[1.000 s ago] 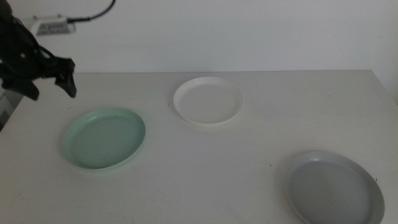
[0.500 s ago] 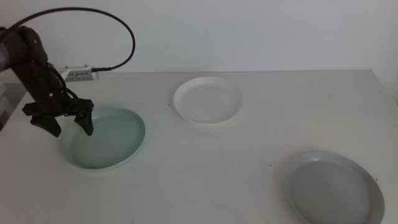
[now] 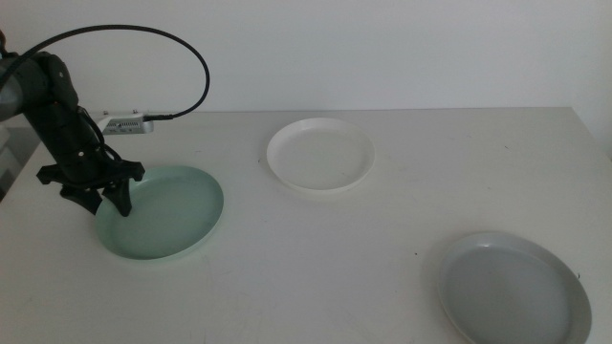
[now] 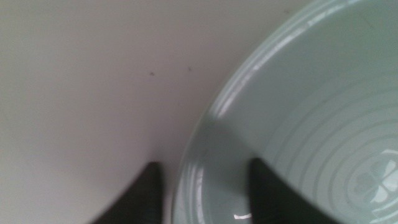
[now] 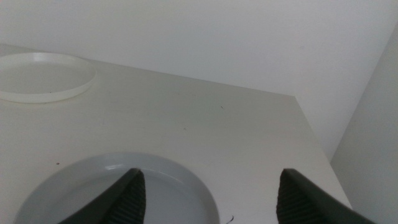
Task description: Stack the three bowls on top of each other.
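Bowls sit well apart on a smooth white table before a pale wall: the larger grey bowl nearest, matte; the white bowl farthest. Closing, the left gripper straddles the glossy, ringed mint bowl's rim; the right gripper is held part open and nearly level, short of the grey bowl.

Left end effector straddles the mint green bowl's left rim.
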You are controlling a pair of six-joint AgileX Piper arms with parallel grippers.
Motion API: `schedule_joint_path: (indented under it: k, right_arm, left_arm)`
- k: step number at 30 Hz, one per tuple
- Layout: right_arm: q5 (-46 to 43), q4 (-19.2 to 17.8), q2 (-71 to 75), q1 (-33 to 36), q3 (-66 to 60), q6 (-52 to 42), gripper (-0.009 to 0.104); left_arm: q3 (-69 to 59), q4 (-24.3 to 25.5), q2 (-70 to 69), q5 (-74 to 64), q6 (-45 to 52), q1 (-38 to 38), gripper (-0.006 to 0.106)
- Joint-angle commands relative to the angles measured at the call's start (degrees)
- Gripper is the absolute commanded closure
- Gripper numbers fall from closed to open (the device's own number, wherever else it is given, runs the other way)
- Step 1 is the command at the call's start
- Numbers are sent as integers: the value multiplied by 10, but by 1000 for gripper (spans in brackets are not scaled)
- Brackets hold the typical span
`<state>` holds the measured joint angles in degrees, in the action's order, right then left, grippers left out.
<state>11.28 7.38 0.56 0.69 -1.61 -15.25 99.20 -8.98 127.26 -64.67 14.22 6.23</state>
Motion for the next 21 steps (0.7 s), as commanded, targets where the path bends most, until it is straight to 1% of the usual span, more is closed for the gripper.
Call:
schedule_joint_path:
  k: [1, 4, 5, 7, 11, 14, 18, 21]
  right_arm:
    - [-42, -5, 15, -4, 3, -4, 41]
    - [-42, -5, 15, -4, 3, -4, 41]
    - [-42, -5, 15, -4, 3, -4, 41]
    - [-42, -5, 15, -4, 3, -4, 41]
    - [-42, -5, 15, -4, 3, -4, 41]
    - [-42, -5, 15, -4, 3, -4, 41]
    - [-42, -5, 15, -4, 3, -4, 41]
    - [-42, -5, 15, -4, 3, -4, 41]
  left_arm:
    - [13, -9, -29, -5, 0, 1, 72]
    - [13, 5, -29, -5, 0, 1, 97]
    - [13, 9, -29, -6, 0, 1, 100]
    - [13, 18, -32, -20, 0, 1, 100]
    - [13, 21, -46, -61, -1, 1, 100]
    - [12, 7, -68, -85, -15, 1, 100]
    - [7, -37, -115, -105, -36, -3, 100]
    - [-29, -38, -167, -93, -53, -21, 100]
